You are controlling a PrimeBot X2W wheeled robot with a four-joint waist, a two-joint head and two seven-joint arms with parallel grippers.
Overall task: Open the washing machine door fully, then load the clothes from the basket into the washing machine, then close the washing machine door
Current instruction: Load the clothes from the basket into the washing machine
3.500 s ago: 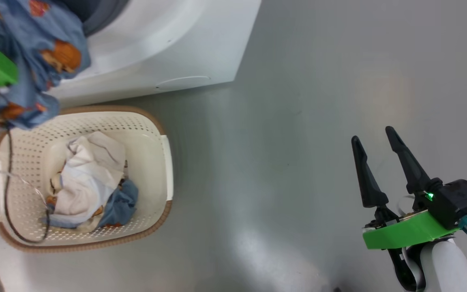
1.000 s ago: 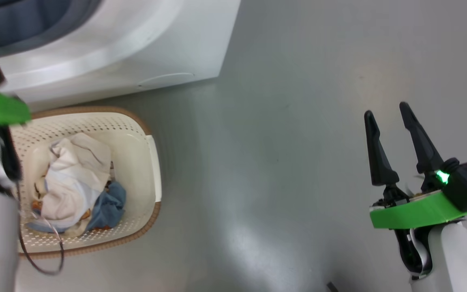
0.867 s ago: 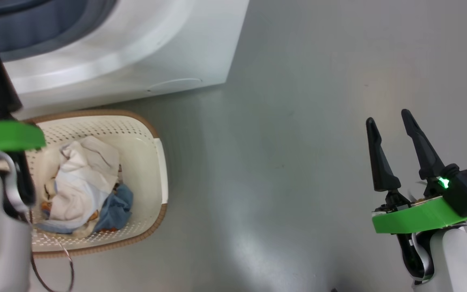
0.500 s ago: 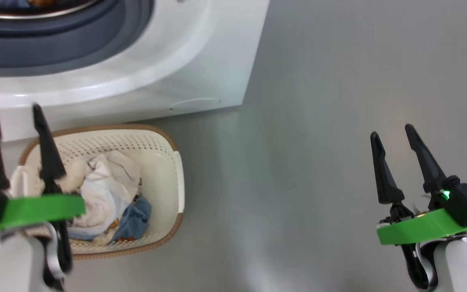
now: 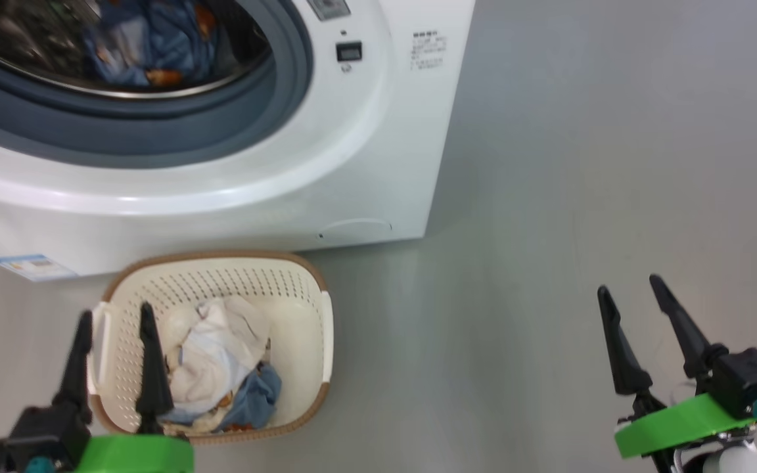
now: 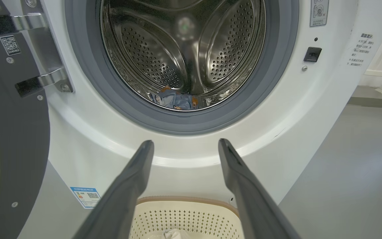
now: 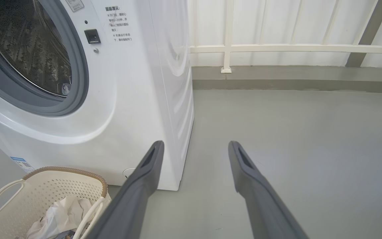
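A: Where is everything?
B: The washing machine point(image 5: 378, 131) stands on the floor point(image 5: 549, 197), its door point(image 6: 8, 132) swung wide open. The basket point(image 5: 316, 309) sits on the floor, right against the machine's front.
A: And the clothes point(image 5: 214, 355)?
B: One blue piece point(image 6: 174, 99) lies in the drum point(image 6: 184, 43). The rest are in the basket.
A: The end effectors?
B: Both are spread, holding nothing. The left end effector point(image 5: 115, 311) is by the basket, and the right end effector point(image 5: 629, 284) is over bare floor.
A: What could go wrong?
B: A weak pinch might drop cloth on the floor.
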